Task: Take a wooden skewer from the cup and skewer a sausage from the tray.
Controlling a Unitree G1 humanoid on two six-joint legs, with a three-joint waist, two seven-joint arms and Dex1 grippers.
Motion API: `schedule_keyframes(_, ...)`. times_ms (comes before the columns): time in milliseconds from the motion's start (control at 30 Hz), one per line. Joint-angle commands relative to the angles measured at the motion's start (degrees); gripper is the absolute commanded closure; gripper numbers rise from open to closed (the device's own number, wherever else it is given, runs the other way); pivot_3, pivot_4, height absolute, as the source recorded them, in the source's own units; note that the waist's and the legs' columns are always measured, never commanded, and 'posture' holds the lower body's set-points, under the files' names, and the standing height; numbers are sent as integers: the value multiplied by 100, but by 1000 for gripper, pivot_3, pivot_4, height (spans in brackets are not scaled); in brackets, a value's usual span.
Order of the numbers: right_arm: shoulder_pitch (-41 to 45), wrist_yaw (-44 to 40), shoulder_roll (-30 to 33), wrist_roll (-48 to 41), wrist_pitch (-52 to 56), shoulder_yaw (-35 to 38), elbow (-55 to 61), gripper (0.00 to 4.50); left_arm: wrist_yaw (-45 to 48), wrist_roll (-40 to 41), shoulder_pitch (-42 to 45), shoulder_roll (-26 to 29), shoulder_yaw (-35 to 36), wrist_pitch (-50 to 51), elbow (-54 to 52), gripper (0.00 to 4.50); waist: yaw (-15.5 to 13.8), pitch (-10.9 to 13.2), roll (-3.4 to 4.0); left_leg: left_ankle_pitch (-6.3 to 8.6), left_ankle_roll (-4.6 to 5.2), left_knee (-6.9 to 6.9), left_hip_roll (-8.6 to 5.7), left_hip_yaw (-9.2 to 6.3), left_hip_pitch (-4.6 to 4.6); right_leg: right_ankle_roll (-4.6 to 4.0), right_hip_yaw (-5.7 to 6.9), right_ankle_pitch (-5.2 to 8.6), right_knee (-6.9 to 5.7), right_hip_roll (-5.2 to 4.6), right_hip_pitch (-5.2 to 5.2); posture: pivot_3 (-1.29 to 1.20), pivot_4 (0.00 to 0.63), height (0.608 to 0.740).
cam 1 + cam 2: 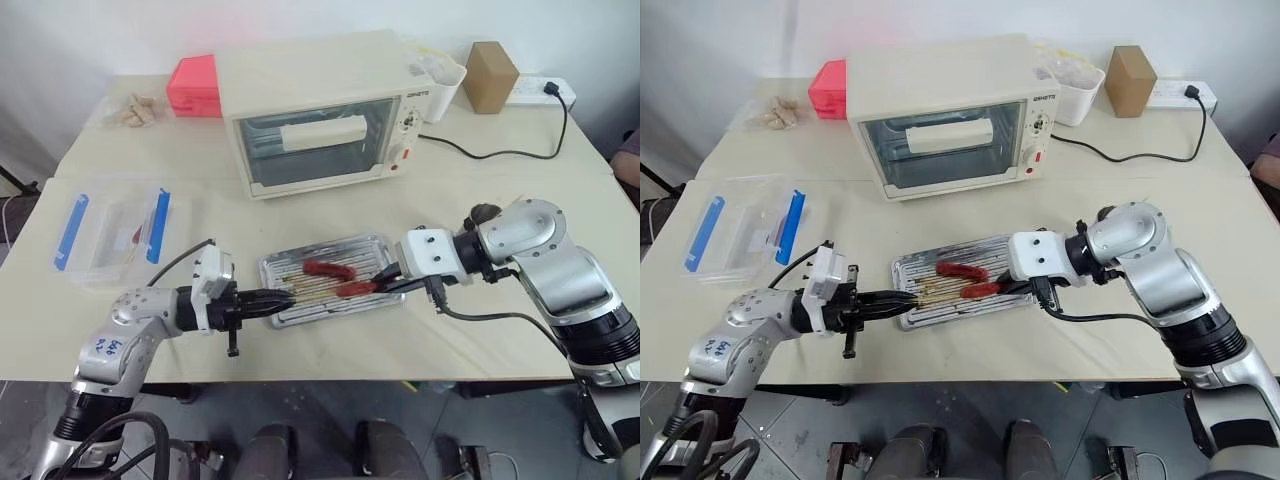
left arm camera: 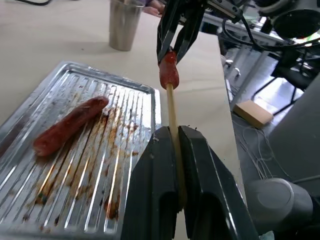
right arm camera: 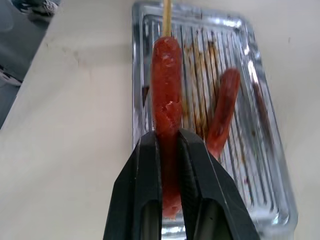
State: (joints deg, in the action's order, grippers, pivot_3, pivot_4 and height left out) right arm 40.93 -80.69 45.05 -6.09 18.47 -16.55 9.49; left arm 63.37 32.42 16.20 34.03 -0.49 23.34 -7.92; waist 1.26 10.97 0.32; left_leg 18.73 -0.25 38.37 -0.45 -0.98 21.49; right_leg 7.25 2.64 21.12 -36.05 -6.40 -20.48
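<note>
I count two sausages: one lies in the tray (image 1: 290, 300), and my right tool (image 3: 170, 165) grips the held sausage (image 3: 166, 105) above it. One wooden skewer (image 2: 172, 120), clamped in my left tool (image 2: 177, 165), runs level along the tray's length, tip entering the held sausage's end. One steel cup (image 2: 123, 24) stands on the bench (image 1: 450, 190).

Both head views look forward and down from above the near edge of the desk (image 1: 330, 215), taking in its whole top (the pair differ by a slight sideways offset). Each wrist view looks close along its own fingers, from opposite ends, sharing the tray (image 2: 75, 75) with them.
</note>
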Motion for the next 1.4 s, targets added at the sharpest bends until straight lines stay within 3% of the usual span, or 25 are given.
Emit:
schedule_keyframes(33, -16, 101, -236, -235, 102, -109, 686, 4323, -45, -72, 470, -447, -396, -59, 11, 4500, -2, 0, 0, 0, 0, -1, 0, 0, 0, 0, 0, 0, -1, -1, 0, 0, 150, 740)
schedule_keyframes(967, -7, 231, -517, -260, 739, -47, 802, 4323, 290, -597, 869, -1190, -530, -64, 420, 4500, -1, 0, -1, 0, 1, 22, -1, -3, 6, 2, 2, -1, -14, 3, -1, 0, 150, 740)
schedule_keyframes(1400, -538, -440, 605, -652, -365, 753, -194, 41, 504, -315, 28, -247, 283, -215, 123, 4500, -10, 1, -2, 1, 2, 29, -2, -5, 9, 3, 3, -1, -17, -5, -1, 0, 150, 740)
